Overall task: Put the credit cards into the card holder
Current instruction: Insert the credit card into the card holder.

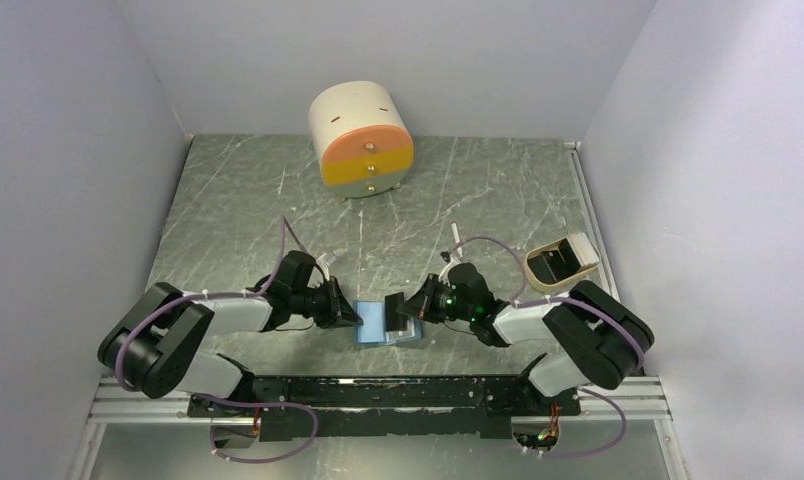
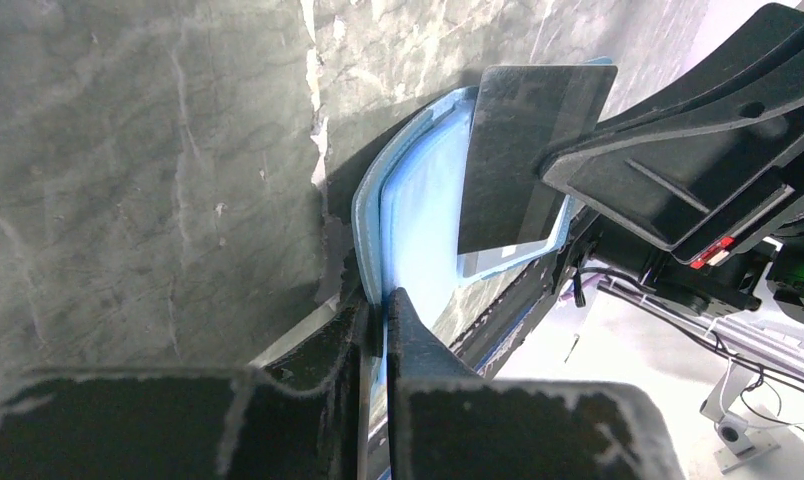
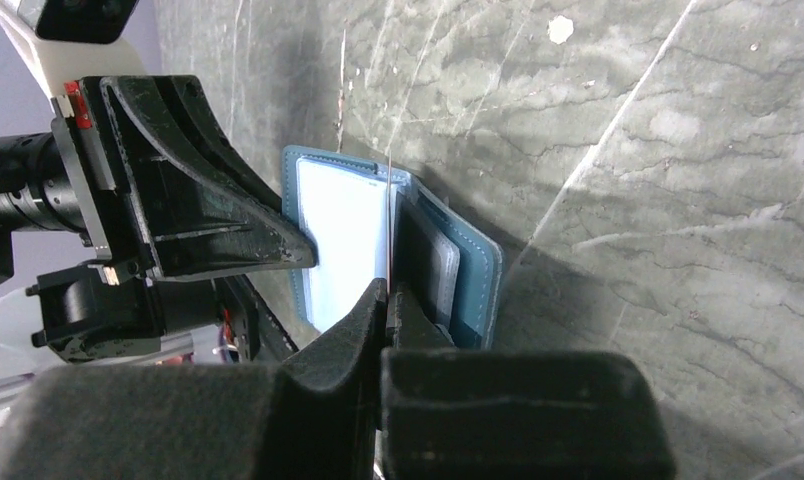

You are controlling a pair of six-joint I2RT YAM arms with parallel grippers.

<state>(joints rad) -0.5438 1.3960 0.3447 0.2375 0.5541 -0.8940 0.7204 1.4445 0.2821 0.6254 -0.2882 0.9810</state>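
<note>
Left wrist view has the left gripper pressed shut on the near rim of the open card holder, propping its light blue inside up off the table. At upper right, a dark credit card hangs above that inside face. It is pinched flat in the closed right gripper and is not yet in any slot, so this insertion is barely begun. A grey shape in the right half of the holder may be a card already pocketed, but I cannot tell, and no other loose cards show. From above, the holder sits at bottom centre, just beside the rail at the table's near edge, squeezed between both grippers with little side room. The drawer unit at upper centre and the tray at right stand well apart.
</note>
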